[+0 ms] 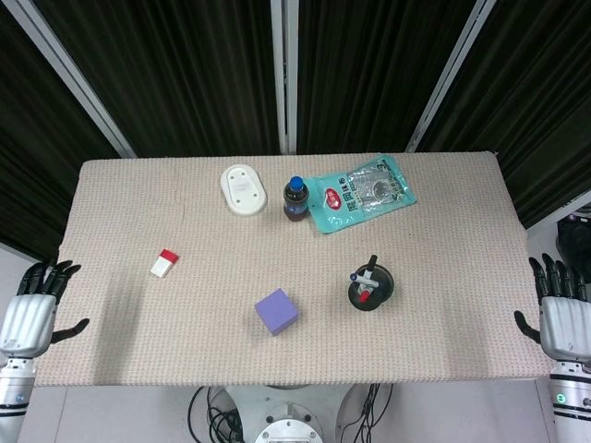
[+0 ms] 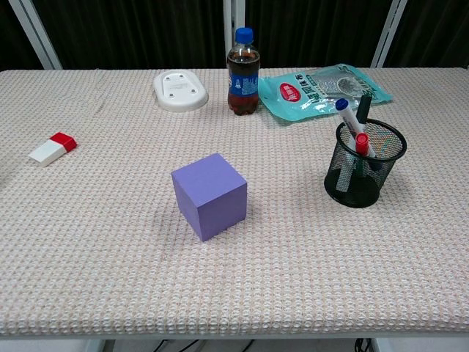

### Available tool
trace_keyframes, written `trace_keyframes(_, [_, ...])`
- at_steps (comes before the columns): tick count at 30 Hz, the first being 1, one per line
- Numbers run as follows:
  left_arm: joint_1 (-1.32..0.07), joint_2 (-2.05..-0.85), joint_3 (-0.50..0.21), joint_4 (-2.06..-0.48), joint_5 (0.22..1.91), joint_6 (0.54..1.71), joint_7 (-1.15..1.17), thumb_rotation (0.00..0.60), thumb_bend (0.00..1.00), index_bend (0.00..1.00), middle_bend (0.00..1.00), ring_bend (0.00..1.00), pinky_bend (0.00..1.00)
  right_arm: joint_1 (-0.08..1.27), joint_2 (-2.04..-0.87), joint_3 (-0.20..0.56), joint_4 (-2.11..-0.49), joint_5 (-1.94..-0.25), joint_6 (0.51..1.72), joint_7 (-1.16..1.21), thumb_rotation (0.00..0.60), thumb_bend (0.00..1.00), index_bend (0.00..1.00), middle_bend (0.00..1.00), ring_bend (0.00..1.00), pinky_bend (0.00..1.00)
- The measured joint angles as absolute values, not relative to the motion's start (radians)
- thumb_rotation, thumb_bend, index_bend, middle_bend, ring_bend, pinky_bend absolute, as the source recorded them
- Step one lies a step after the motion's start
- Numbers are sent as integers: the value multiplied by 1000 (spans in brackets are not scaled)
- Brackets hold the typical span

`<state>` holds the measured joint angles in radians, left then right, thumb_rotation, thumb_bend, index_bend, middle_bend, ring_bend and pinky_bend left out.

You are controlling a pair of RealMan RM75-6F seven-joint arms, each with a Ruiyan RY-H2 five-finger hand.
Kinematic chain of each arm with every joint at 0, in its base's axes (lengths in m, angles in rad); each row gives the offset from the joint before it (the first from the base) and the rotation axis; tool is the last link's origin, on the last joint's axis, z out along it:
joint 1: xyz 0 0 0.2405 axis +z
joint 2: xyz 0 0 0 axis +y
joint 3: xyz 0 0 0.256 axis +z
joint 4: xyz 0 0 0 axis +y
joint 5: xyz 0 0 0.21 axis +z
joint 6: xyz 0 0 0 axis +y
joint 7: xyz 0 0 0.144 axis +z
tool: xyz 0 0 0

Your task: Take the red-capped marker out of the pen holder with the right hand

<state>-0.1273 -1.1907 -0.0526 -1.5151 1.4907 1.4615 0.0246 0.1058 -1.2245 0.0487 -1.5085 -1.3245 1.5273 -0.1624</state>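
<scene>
The red-capped marker (image 2: 362, 144) stands tilted in the black mesh holder (image 2: 363, 176) at about four o'clock on the desk (image 1: 443, 277), beside a blue-capped marker (image 2: 346, 114) and a dark pen (image 2: 364, 107). The right hand (image 1: 563, 318) hangs off the desk's edge at four o'clock, fingers spread and holding nothing; the left hand (image 1: 32, 309) mirrors it at eight o'clock. A purple cube (image 2: 209, 196) sits at six o'clock, a bottle (image 2: 242, 73) at twelve.

Your left hand (image 1: 32, 309) and right hand (image 1: 561, 314) hang off the table's (image 1: 443, 277) near corners, fingers spread, holding nothing.
</scene>
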Motion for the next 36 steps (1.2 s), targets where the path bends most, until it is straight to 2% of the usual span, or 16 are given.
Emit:
trace_keyframes(9, [-132,-1198,-49,-1509,1499,1459,26,600,129,153,111,0,83,104,-1210,53,-1519,-1362,1506,-110,600,176,0,0,0,0])
trace_keyframes(16, [-130,-1194,-56,-1511,1489,1464,17,600,129,156,111,0,83,131,-1210,40,-1554,-1478,1499,-126,600,176,5,0,0,0])
trace_keyframes(22, [-127,-1193,-50,-1504,1483,1456,6,600,130,162,111,0,84,200,-1251,33,-1601,-1563,1434,-200,600,176,146,0,0,0])
trace_keyframes(30, [-109,-1182,-45,-1503,1481,1475,-4,600,129,161,111,0,83,294,-1337,48,-1637,-1590,1314,-242,600,176,229,0,0,0])
trace_keyframes(36, [-102,-1178,-43,-1497,1480,1480,-17,600,130,161,111,0,83,329,-1399,59,-1635,-1595,1286,-262,600,176,304,0,0,0])
